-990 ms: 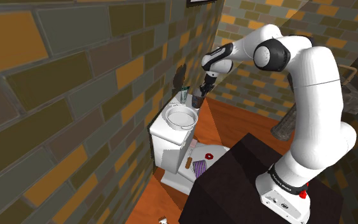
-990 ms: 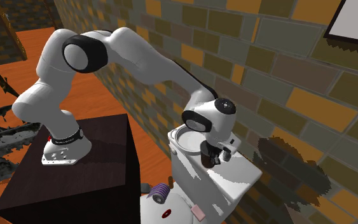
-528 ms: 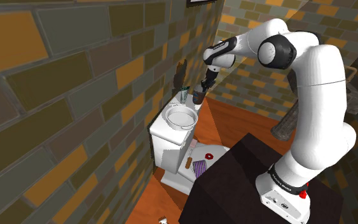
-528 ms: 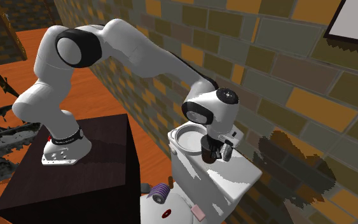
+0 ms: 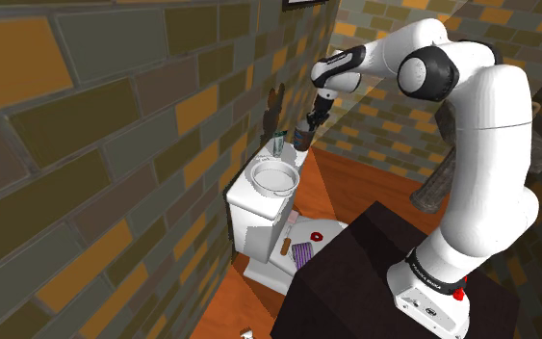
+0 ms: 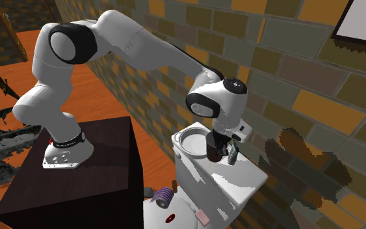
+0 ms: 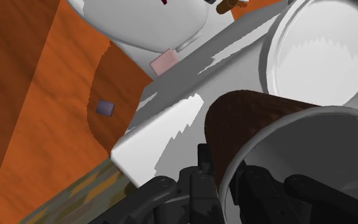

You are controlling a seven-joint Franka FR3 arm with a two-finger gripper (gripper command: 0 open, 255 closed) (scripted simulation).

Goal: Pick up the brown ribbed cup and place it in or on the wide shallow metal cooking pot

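The brown ribbed cup (image 5: 300,141) (image 6: 213,149) hangs just above the white toilet tank (image 5: 247,199), with my gripper (image 5: 308,123) (image 6: 218,139) shut on it from above. In the wrist view the cup (image 7: 247,114) lies tilted between the black fingers (image 7: 171,197), its grey inside facing the camera. The wide shallow metal pot (image 5: 275,178) (image 6: 189,140) (image 7: 323,57) sits on the tank top, right beside the cup and slightly below it, on the side nearer the stand.
A small teal-topped bottle (image 5: 278,142) (image 6: 233,153) stands on the tank by the brick wall. A purple ribbed item (image 5: 301,254) (image 6: 164,196) and a red spot (image 5: 316,234) lie on the toilet lid below. The dark stand (image 5: 374,279) is close by.
The arm has risen and swung a little, lifting the cup off the tank top. The pot and bottle have stayed put.
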